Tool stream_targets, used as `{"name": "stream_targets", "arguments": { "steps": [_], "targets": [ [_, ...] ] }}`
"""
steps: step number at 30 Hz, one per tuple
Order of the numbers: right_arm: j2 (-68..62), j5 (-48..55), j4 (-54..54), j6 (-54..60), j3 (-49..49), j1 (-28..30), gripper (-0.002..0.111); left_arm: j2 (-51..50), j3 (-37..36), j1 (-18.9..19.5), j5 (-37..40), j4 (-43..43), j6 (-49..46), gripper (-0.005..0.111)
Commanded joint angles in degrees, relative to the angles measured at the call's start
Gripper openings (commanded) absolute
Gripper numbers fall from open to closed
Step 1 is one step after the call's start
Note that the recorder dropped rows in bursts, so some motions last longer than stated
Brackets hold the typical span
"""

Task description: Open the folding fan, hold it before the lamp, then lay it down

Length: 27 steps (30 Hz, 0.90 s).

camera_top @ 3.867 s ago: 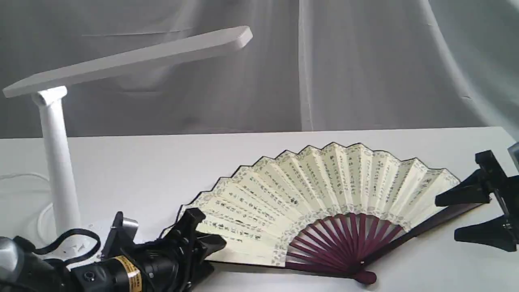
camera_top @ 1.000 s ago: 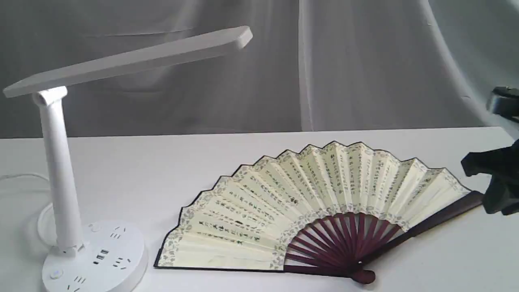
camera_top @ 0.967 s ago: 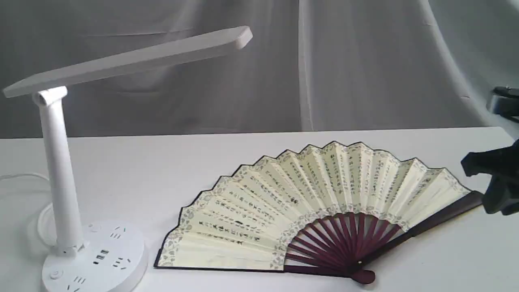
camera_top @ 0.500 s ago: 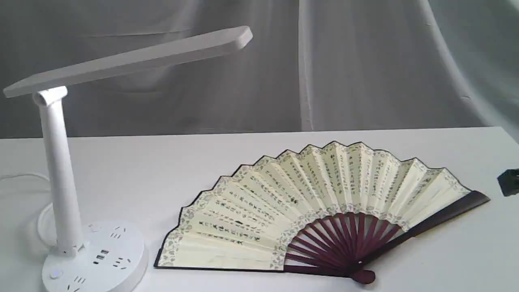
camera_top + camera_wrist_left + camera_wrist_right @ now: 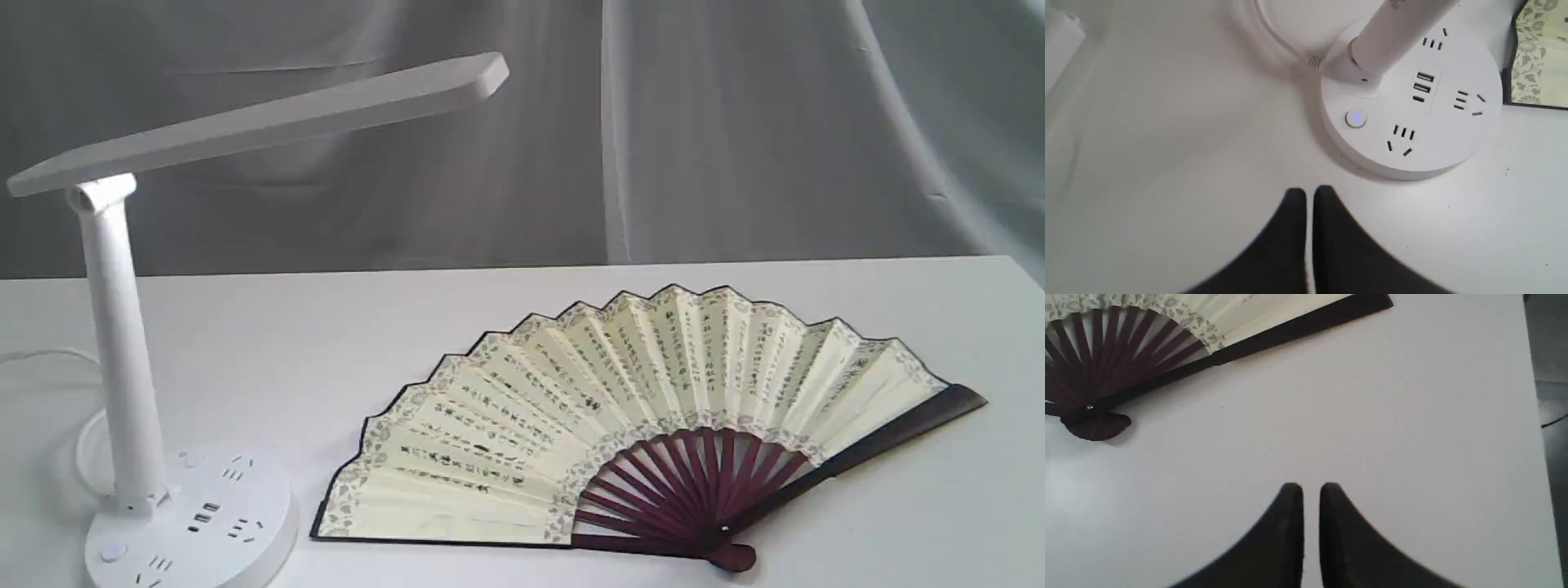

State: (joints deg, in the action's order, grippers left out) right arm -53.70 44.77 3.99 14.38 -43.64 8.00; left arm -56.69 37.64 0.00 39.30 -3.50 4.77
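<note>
The folding fan [image 5: 620, 408] lies fully spread and flat on the white table [image 5: 245, 343], script side up. Its left corner sits just beside the round base of the desk lamp [image 5: 122, 343], and its maroon pivot [image 5: 732, 557] points toward the exterior camera. Neither arm touches it. The left gripper [image 5: 1309, 192] hangs closed and empty near the lamp base. The right gripper [image 5: 1310, 488], jaws almost together and empty, hangs over bare table near the fan's dark guard [image 5: 1298, 328]. The task looks complete. The likely hazard is a low sweep by either arm, which could snag the pleats, fold the guard inward or knock the lamp.
</note>
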Motion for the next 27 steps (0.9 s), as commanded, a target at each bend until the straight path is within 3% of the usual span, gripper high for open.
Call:
{"name": "stream_targets", "arguments": {
  "steps": [1, 9, 16, 27],
  "targets": [
    [5.39, -1.14, -0.81, 2.20, 1.59, -0.07, 0.007, 2.13, -0.05, 0.00, -1.62, -0.05, -0.55, 0.000],
    [14.44, -0.68, -0.81, 5.02, 1.81, -0.23, 0.007, 9.41, -0.05, 0.00, -2.03, -0.27, -0.96, 0.000],
    [19.50, 0.72, -1.79, 5.06, 1.81, -5.29, 0.007, 18.35, -0.05, 0.00, -1.42, -0.27, -0.96, 0.000],
    [31.62, 3.14, -1.79, 3.29, 1.81, -5.41, 0.007, 38.04, -0.05, 0.00, 2.33, 0.15, -0.96, 0.000]
  ]
}}
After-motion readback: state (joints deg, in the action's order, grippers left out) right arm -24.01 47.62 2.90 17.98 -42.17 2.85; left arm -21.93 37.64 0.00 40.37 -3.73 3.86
